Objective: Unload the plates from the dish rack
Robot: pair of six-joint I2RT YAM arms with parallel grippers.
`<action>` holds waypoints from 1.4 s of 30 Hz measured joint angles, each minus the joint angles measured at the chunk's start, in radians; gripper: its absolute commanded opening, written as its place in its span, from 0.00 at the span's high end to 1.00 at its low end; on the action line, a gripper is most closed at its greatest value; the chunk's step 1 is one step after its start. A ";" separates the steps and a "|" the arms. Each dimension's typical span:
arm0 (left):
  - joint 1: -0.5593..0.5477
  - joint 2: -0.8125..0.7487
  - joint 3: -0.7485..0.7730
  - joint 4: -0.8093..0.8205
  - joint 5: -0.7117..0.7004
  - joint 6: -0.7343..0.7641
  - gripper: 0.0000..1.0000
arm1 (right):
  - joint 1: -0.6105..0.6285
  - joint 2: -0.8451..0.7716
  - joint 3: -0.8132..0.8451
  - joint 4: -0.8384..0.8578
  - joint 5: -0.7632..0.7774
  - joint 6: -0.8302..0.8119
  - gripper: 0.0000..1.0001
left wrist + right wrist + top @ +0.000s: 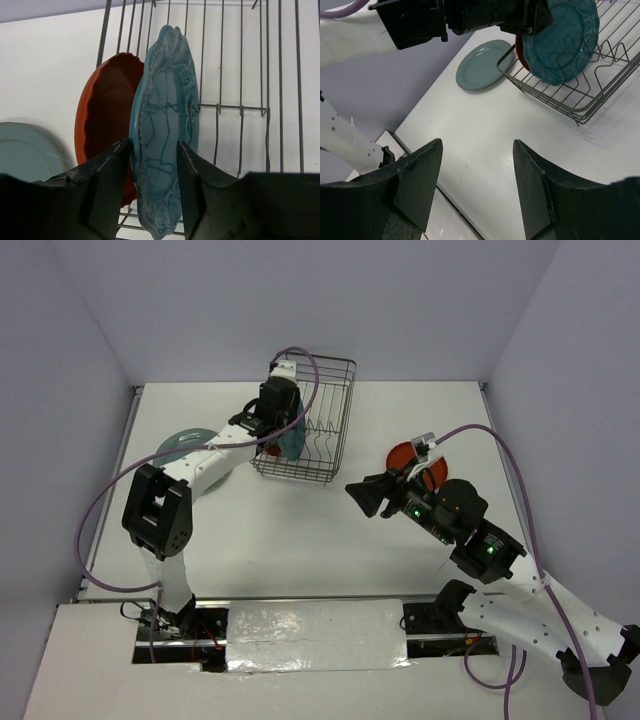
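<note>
The dish rack [322,420] [240,107] [600,85] stands at the back of the table. Two plates stand on edge in it: a teal-blue scalloped plate [165,125] [293,445] [565,40] and, behind it, an orange-red plate [102,115] [519,50]. My left gripper [154,145] [280,430] reaches into the rack, open, with one finger on each side of the teal-blue plate's rim, close to its faces. The plate still rests in the rack. My right gripper [477,142] [362,495] hangs open over bare table, nothing between its fingers.
A pale grey-teal plate [183,442] [25,150] [480,67] lies flat on the table left of the rack. Another orange-red plate [410,458] lies right of the rack, partly hidden by the right arm. White walls enclose the table on three sides.
</note>
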 measured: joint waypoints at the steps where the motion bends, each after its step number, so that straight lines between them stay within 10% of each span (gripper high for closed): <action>1: 0.000 0.005 0.005 -0.002 -0.010 0.002 0.48 | 0.000 0.000 0.000 0.000 0.000 0.000 0.34; 16: -0.025 0.076 0.111 -0.073 -0.124 0.028 0.64 | 0.000 -0.006 0.000 0.000 -0.003 0.000 0.34; 24: -0.052 0.093 0.144 -0.112 -0.175 0.042 1.00 | 0.000 -0.007 0.000 0.000 -0.003 0.000 0.34; 42: -0.068 0.145 0.272 -0.262 -0.188 -0.011 1.00 | 0.000 -0.020 0.000 0.000 -0.002 0.000 0.34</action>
